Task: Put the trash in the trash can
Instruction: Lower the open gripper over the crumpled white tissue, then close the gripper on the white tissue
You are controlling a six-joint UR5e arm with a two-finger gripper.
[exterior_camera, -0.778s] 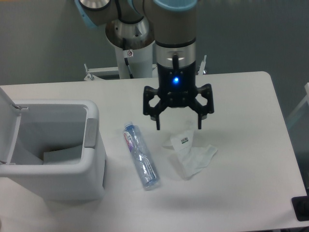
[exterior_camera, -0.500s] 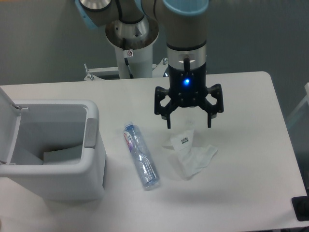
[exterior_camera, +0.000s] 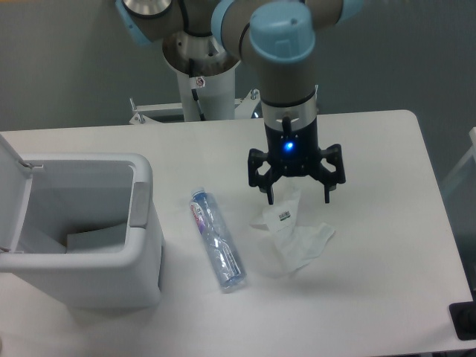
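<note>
bottle (exterior_camera: 217, 240): clear glossy plastic | wrapper (exterior_camera: 294, 236): crinkled translucent film

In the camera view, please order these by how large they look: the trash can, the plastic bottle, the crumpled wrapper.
1. Trash can, by far the largest.
2 and 3. Bottle and wrapper: unsure. The bottle is longer and the wrapper spreads wider, so they look alike in area.

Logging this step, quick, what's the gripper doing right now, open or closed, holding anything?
Gripper: open, holding nothing, fingers spread above the wrapper.
</note>
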